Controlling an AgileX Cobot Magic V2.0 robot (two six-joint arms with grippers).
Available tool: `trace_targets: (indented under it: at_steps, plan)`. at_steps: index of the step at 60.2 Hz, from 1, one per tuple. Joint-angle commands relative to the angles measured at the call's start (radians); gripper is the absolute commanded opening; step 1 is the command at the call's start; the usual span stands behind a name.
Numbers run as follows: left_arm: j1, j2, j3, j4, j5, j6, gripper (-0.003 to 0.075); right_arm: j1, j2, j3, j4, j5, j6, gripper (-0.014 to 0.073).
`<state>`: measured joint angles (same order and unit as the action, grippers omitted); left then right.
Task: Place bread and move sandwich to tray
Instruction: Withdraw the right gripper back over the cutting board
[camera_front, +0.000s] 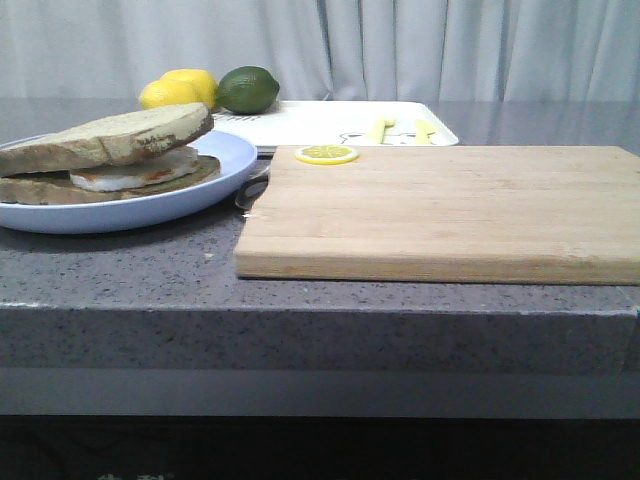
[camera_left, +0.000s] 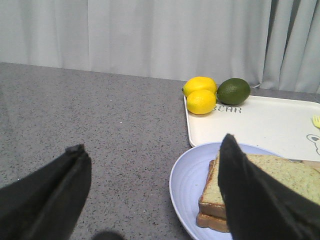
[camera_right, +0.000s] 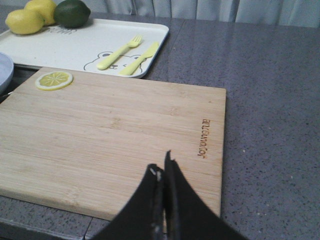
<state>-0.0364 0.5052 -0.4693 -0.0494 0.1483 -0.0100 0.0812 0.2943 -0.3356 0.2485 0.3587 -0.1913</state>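
Note:
The sandwich (camera_front: 110, 160) lies on the round pale-blue plate (camera_front: 215, 180) at the left of the counter. A thick slice of bread (camera_front: 110, 135) rests tilted on the white egg (camera_front: 135, 172), with a thinner slice below. The cream-white tray (camera_front: 330, 122) lies behind the plate. In the left wrist view my left gripper (camera_left: 152, 142) is open and empty beside the plate (camera_left: 190, 180), one finger in front of the sandwich (camera_left: 285, 172), with the tray (camera_left: 260, 120) beyond. My right gripper (camera_right: 161, 169) is shut and empty above the wooden cutting board (camera_right: 110, 130). Neither gripper shows in the front view.
A wooden cutting board (camera_front: 450, 210) with a lemon slice (camera_front: 326, 154) fills the right of the counter. Two lemons (camera_front: 178, 90) and a lime (camera_front: 247, 89) sit at the tray's far left corner. A yellow fork (camera_right: 119, 52) and knife (camera_right: 140, 57) lie on the tray.

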Motion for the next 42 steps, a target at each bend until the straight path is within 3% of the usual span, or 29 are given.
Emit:
trace_targets:
  at_steps: [1,18,27,42]
  plan:
    - [0.002,0.010,-0.033,0.000,-0.081,0.002,0.0513,0.001,-0.053,0.008,0.019,-0.148,0.001,-0.0076]
    - [0.002,0.012,-0.037,-0.024,-0.100,0.002,0.0513,0.001,-0.076,0.010,0.019,-0.153,0.001,-0.0076]
    - [0.002,0.103,-0.111,0.001,-0.055,0.002,0.0513,0.001,-0.076,0.010,0.019,-0.153,0.001,-0.0076]
    - [-0.004,0.431,-0.367,0.014,0.216,0.041,0.0513,0.001,-0.076,0.010,0.019,-0.161,0.001,-0.0076]
